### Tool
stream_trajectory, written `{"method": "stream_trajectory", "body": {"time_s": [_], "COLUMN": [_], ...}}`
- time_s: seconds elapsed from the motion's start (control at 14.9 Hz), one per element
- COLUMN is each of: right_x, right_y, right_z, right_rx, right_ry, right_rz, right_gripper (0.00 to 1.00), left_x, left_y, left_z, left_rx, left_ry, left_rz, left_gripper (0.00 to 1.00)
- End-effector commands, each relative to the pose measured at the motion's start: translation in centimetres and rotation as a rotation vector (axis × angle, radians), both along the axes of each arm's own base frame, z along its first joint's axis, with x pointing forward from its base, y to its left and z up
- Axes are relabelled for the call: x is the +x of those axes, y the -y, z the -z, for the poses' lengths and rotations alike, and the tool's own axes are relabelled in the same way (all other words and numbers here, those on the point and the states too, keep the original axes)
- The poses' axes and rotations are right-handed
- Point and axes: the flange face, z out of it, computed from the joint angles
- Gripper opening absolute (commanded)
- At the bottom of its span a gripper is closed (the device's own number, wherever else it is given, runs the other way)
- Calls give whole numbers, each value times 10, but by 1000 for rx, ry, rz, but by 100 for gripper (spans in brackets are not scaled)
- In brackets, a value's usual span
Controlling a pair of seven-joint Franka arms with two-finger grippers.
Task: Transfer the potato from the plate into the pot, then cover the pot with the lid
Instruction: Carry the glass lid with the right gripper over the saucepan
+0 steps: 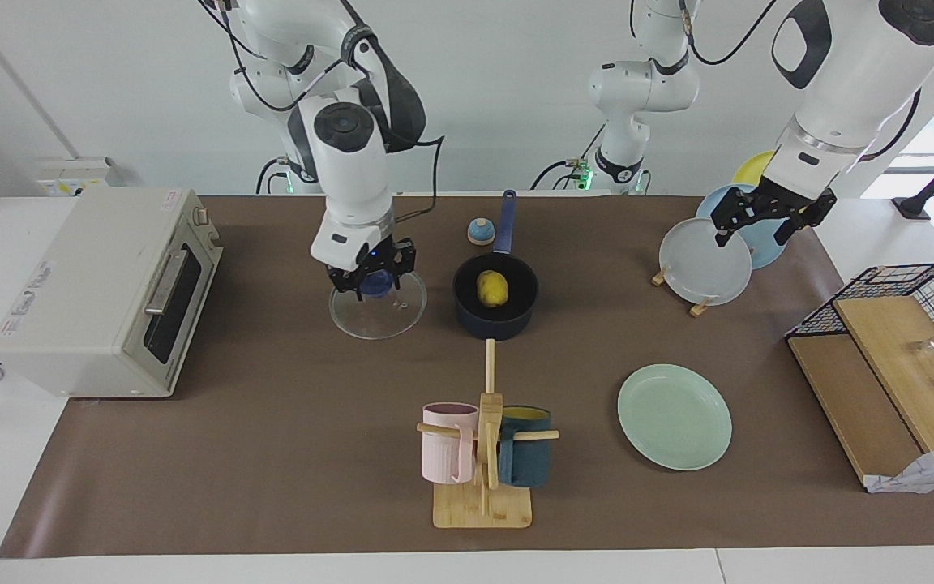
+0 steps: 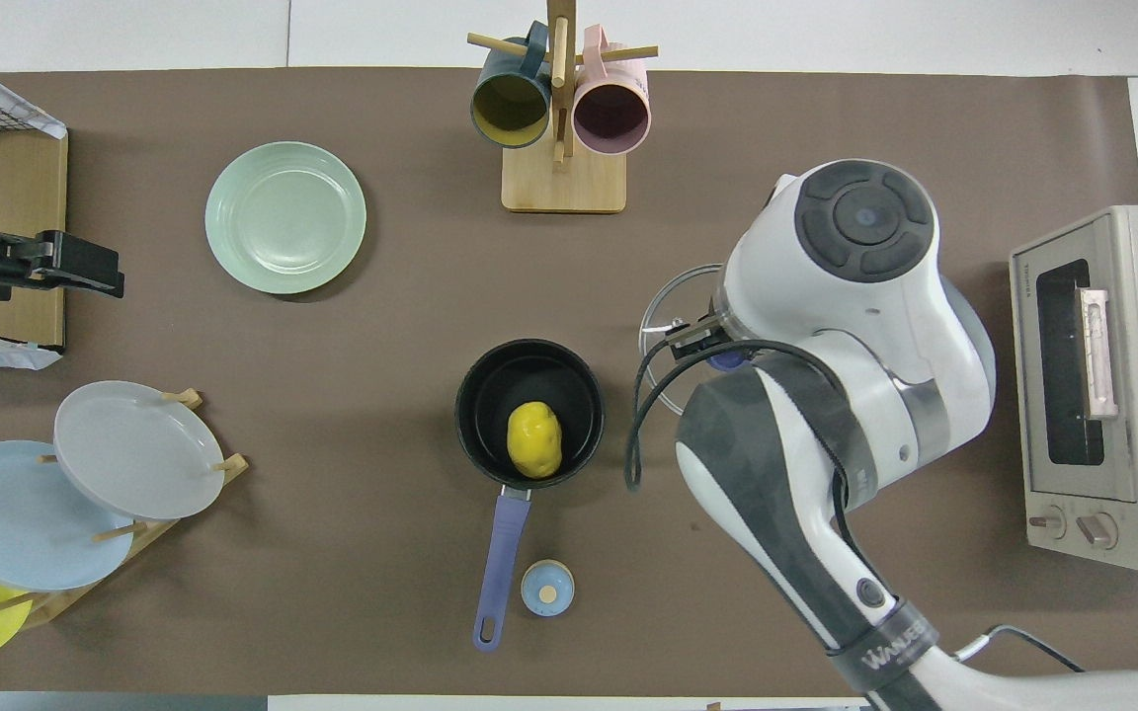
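The yellow potato lies inside the dark blue pot, whose long handle points toward the robots. My right gripper is shut on the blue knob of the glass lid and holds it well above the table, beside the pot toward the right arm's end. In the overhead view the right arm hides most of the lid. The mint-green plate is bare. My left gripper hangs open and holds nothing, raised near the plate rack.
A toaster oven stands at the right arm's end. A wooden mug rack with two mugs is farther from the robots than the pot. The plate rack, a wire basket with boards and a small blue round object also stand here.
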Motion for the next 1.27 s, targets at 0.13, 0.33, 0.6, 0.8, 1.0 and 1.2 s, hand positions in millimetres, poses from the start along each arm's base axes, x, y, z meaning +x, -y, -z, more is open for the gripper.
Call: {"method": "stream_trajectory", "body": {"time_s": [0.13, 0.33, 0.6, 0.8, 1.0, 1.2], "right_x": [-5, -8, -15, -25, -31, -36], "right_y": [-84, -147, -182, -191, -197, -193], "right_z": [-28, 6, 22, 19, 24, 38], "right_rx": [32, -2, -17, -19, -11, 13], "right_ry": [44, 19, 31, 25, 9, -69], "right_rz": [155, 130, 169, 166, 203, 234], "right_gripper": [0, 0, 0, 0, 0, 0], "left_x": [-14, -11, -7, -5, -6, -6], "left_y": [-5, -8, -5, -2, 1, 2], "left_z": [-19, -7, 7, -6, -22, -24], "left_rx": [22, 25, 22, 10, 6, 0], "left_ry": [-26, -69, -107, -75, -39, -21], "left_rz": [9, 4, 9, 11, 17, 14], "left_gripper": [100, 100, 100, 100, 100, 100]}}
